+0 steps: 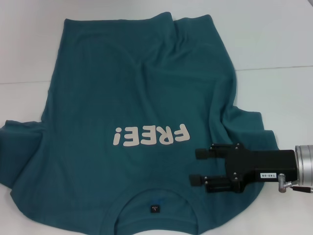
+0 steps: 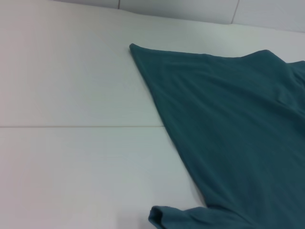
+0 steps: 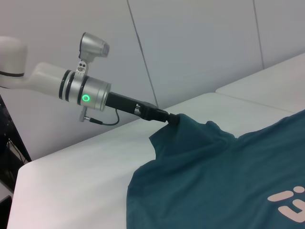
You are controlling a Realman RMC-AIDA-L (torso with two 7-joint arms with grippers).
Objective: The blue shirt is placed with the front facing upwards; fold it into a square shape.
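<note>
The right gripper [image 1: 199, 167] is seen in the head view at about four o'clock from the white lettering [image 1: 150, 135], its two black fingers [image 1: 204, 153] held apart with a clear gap between them and nothing gripped; they point toward nine o'clock and hover over the shirt's right shoulder area, beside the neckline [image 1: 155, 196]. Behind the fingers a black block with a small white label is carried on a silver wrist that enters from the three o'clock edge, so the arm lies roughly level across the cloth. The left gripper [image 3: 172, 119] appears only in the right wrist view, where its dark tip is closed on a raised edge of the blue shirt [image 1: 137, 98] near the left sleeve; the cloth is pulled up into a small peak there. Its arm slants down from the nine o'clock side of that picture, with a silver cuff bearing a green lit ring [image 3: 86, 98] and a thin cable below it. The blue shirt is spread front up on the white table [image 1: 274, 44], neck toward six o'clock in the head view and hem toward twelve, with folds bunched along its right side. In the left wrist view a flat stretch of the shirt and a curled edge are shown on the table. White wall panels [image 3: 200, 47] stand behind the table.
</note>
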